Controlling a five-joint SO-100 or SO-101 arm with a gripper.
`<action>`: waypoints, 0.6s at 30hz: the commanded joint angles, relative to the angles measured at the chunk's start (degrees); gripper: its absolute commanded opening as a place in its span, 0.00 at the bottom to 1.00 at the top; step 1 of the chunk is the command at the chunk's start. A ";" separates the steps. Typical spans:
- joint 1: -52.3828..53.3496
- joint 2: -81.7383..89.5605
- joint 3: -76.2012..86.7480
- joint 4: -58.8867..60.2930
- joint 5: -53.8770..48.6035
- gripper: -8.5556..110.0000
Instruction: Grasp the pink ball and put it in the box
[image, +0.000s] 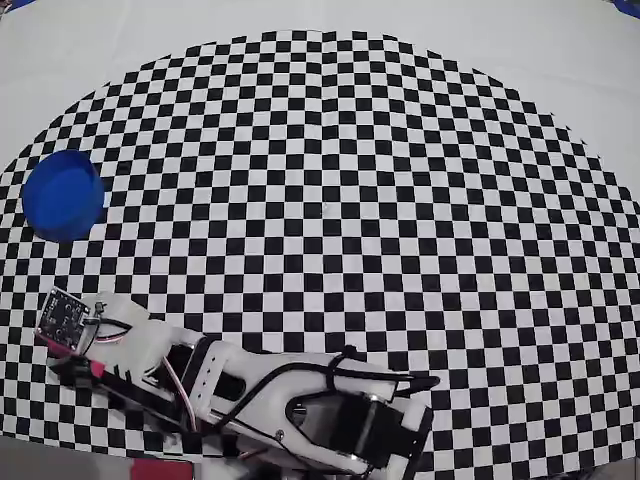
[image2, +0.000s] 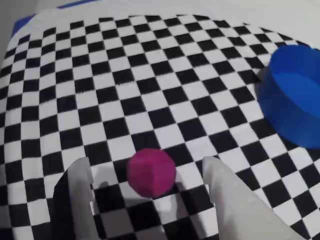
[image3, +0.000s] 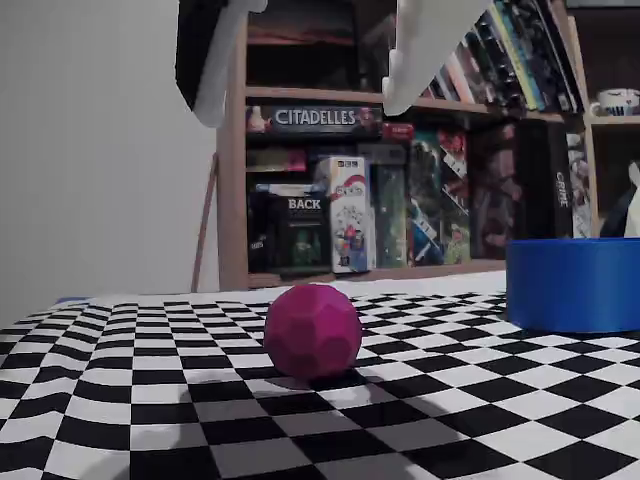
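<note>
I have my tool (image2: 150, 200) spread apart above the pink ball (image2: 151, 172), nothing grasped yet, so pickup and carry to the box (image2: 295, 107) remain.

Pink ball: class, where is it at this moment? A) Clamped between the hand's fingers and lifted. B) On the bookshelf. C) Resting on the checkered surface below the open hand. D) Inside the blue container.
C. In the fixed view the pink ball sits on the checkered cloth, with the hand open and well above it, and the blue container near the left edge of the cloth.
</note>
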 joint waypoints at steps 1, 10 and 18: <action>0.35 -0.97 -2.99 -1.05 -0.44 0.29; 1.76 -4.66 -4.57 -1.05 -0.53 0.29; 1.93 -8.96 -6.86 -1.05 -0.26 0.29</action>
